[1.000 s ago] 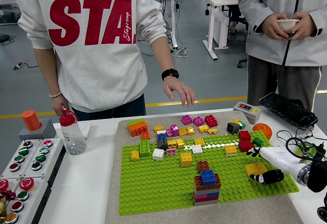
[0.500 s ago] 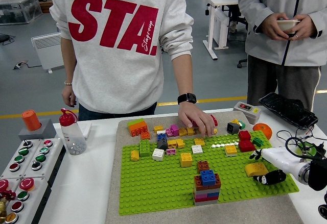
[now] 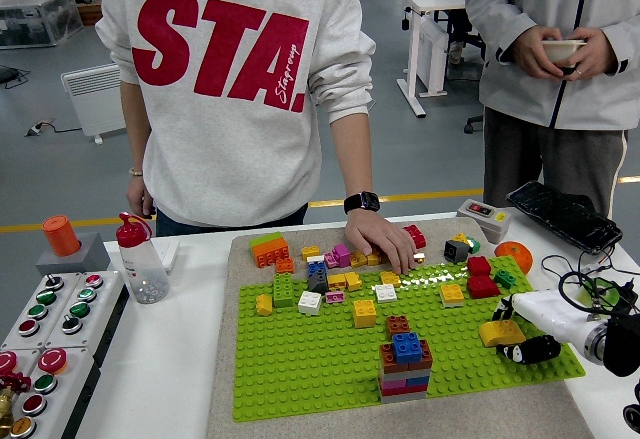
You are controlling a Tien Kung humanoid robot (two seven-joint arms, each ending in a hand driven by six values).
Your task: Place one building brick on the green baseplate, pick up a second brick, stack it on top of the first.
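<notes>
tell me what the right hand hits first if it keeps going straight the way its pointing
The right hand points left across the green baseplate, gripping a yellow brick. Straight on, it would probably meet the stacked brick tower first, though depth is hard to judge.

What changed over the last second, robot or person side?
The person's hand came down from above the table onto the loose bricks at the far edge of the green baseplate, and their body shifted right. The right hand stayed at the baseplate's right edge by the yellow brick, drifting only slightly. The brick stack, bottle and button box did not move.
</notes>
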